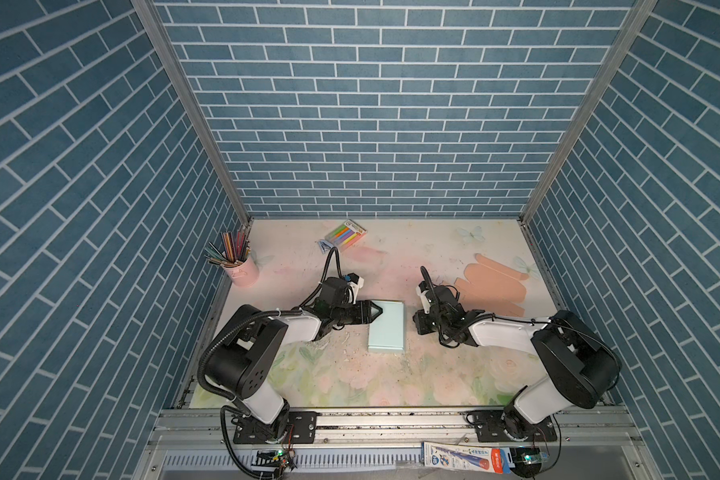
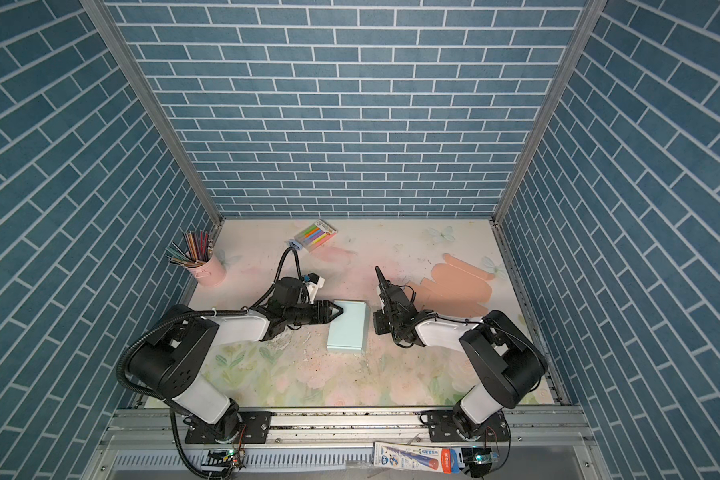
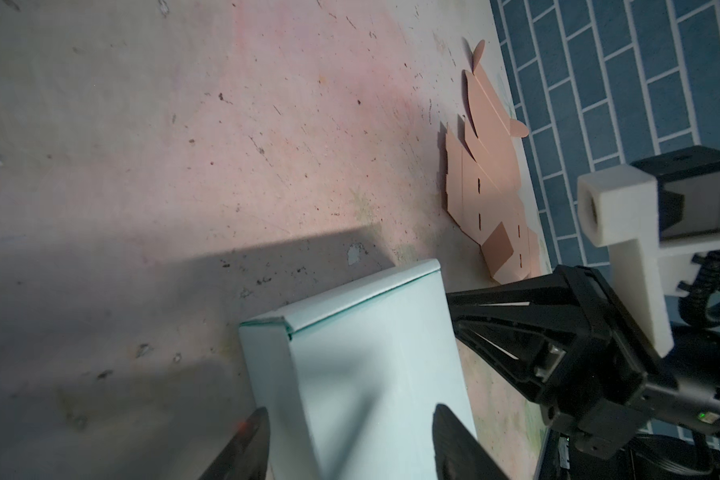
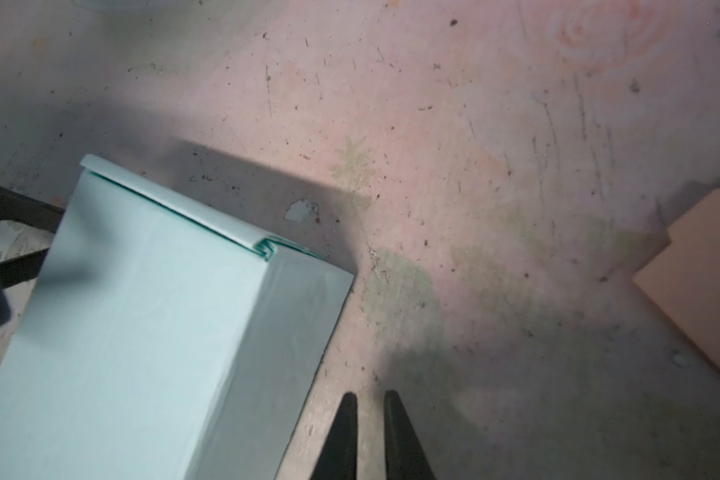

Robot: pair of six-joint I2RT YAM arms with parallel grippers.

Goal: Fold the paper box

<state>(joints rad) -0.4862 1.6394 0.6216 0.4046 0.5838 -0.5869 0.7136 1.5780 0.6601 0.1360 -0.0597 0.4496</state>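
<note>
Two grippers flank one pale blue box (image 1: 386, 328), which lies flat near the middle of the table (image 1: 391, 386); its long axis runs from the robot's side toward the back wall, and it sits between the arms in both top views. All visible sides look closed; a tucked flap seam (image 4: 175, 208) crosses the end farther from the robot, so by my judgement the folding is nearly or wholly finished.

Left gripper (image 1: 374, 310) reaches in from the left and sits at the box's far left corner; its fingers (image 3: 246, 440) stand wide, one beside the box's side wall and one over its top; whether either touches the paper I cannot tell. Right gripper (image 4: 368, 415) hangs off the box's right long side, just beside it and apart from it; its fingers are drawn nearly together with only a thin slit, holding nothing.

So the box lies right under the left fingers and to the left of the right ones; the left arm is plainly the nearer. Any last press on the seam would probably fall to the left arm, moving along the short far edge; the right could brace the long side against sliding.

Flat pink card (image 1: 491, 286) lies well apart, behind the right arm.
</note>
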